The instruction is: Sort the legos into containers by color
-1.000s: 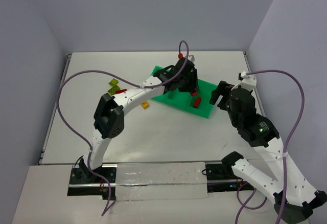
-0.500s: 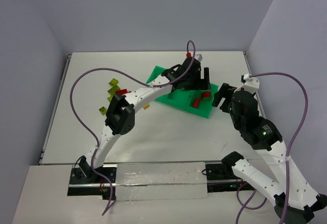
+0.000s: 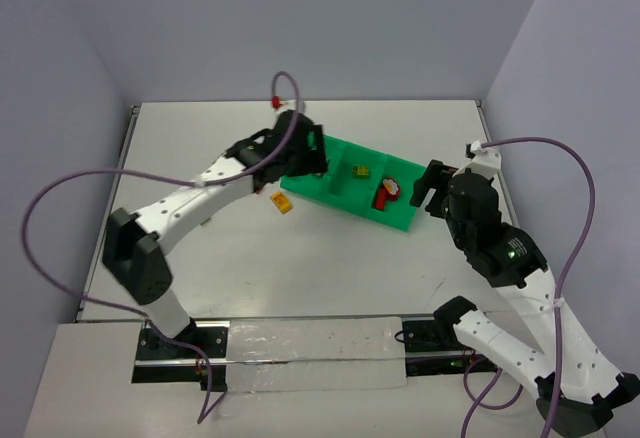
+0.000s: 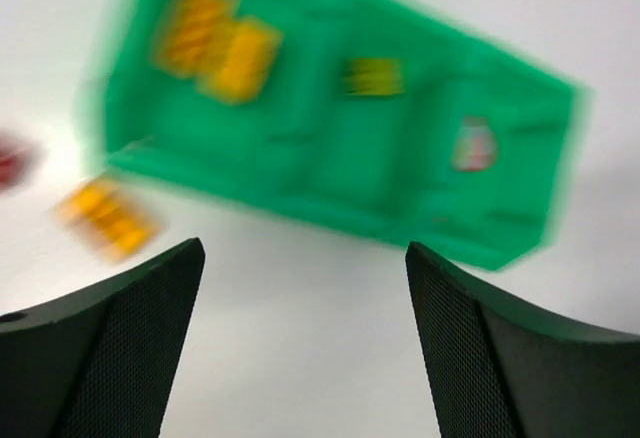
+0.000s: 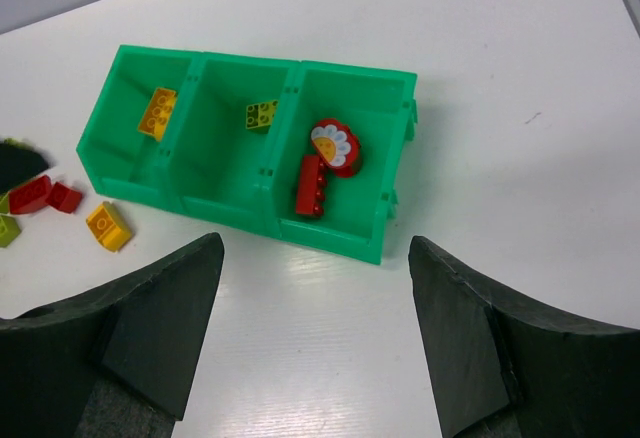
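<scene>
We noted white worktop (image 3: 300, 258) carrying green tray (image 5: 350, 70). Over tray's left end, left fingers (image 4: 110, 348) spread wide, empty; right fingers (image 5: 130, 338) apart, empty, near its right end. Compartments held two yellow-orange bricks (image 5: 157, 112) left, olive-green brick (image 5: 262, 114) middle, red brick (image 5: 309, 186) and red round piece (image 5: 335, 145) right. Beside tray lay loose yellow-orange brick (image 5: 108, 226).

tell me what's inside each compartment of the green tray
The left compartment holds two yellow bricks; middle: an olive-green brick; right: a red brick and a red round piece. In the top view the left arm partly covers the left compartment.
</scene>
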`<action>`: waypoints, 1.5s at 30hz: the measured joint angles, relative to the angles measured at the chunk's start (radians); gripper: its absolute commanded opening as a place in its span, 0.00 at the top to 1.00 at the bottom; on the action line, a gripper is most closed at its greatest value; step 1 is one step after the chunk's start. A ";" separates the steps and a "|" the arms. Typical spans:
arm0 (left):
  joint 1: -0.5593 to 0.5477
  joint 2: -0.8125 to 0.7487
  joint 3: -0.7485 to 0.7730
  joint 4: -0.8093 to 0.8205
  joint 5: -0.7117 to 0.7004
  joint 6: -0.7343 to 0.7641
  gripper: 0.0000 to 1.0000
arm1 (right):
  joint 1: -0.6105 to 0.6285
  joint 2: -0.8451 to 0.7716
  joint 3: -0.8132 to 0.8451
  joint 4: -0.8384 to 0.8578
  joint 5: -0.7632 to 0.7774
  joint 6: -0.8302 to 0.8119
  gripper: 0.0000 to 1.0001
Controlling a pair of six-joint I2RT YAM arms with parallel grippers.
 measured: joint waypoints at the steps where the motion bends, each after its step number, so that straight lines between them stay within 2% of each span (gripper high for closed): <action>1: 0.035 -0.071 -0.081 0.004 -0.014 0.002 0.05 | 0.000 0.006 0.000 0.005 -0.005 0.000 0.18; 5: 0.169 -0.248 -0.333 0.009 -0.052 0.023 0.07 | 0.000 0.028 0.000 0.024 -0.023 0.000 0.18; 8: 0.186 -0.251 -0.427 0.006 -0.053 0.047 0.15 | 0.000 0.051 0.000 0.039 -0.039 0.000 0.18; 21: 0.174 -0.021 -0.431 0.008 -0.065 -0.236 0.21 | 0.000 0.057 0.000 0.055 -0.068 0.006 0.18; 28: 0.174 0.065 -0.397 0.040 -0.069 -0.297 0.22 | 0.000 0.047 0.000 0.055 -0.060 0.003 0.18; 32: 0.174 0.097 -0.371 0.052 -0.069 -0.310 0.26 | 0.000 0.048 0.000 0.055 -0.060 0.003 0.18; 35: 0.174 0.122 -0.349 0.057 -0.072 -0.313 0.34 | 0.000 0.049 0.000 0.055 -0.061 0.003 0.18; 41: 0.174 0.167 -0.329 0.056 -0.082 -0.326 0.65 | 0.000 0.050 0.000 0.055 -0.061 0.003 0.18; 45: 0.174 0.159 -0.334 0.054 -0.108 -0.338 0.82 | 0.000 0.051 0.000 0.055 -0.061 0.003 0.18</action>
